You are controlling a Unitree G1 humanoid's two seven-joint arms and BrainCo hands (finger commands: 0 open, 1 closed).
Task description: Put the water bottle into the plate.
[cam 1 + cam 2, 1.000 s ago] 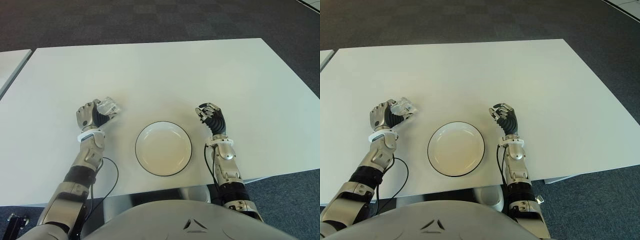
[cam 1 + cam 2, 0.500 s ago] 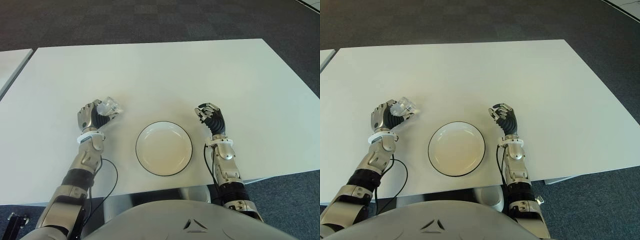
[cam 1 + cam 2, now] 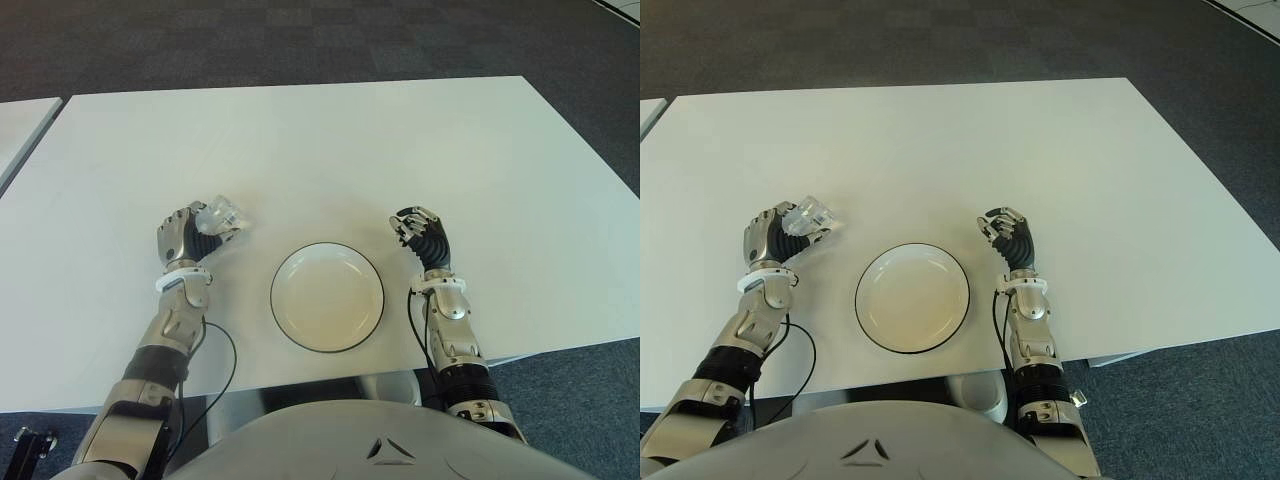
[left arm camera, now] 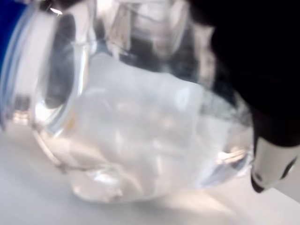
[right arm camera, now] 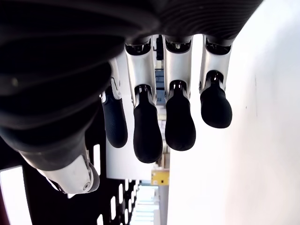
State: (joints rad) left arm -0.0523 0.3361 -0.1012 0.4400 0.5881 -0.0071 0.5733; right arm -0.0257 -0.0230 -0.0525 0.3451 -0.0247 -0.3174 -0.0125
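- The left hand is to the left of the plate, its fingers wrapped tight around the clear water bottle.
- The bottle pokes out past the fingers, away from the robot, outside the plate.
- The right hand is to the right of the plate, its 4 fingers curled loosely, holding nothing.

White table, matte top, fills most of both eye views, w/ even soft light & no hard shadows. Dark carpet floor beyond table's far edge, faint checker tile pattern; same carpet shows right of table & below its near right corner. 2nd white table just left of main table, narrow gap btwn them.
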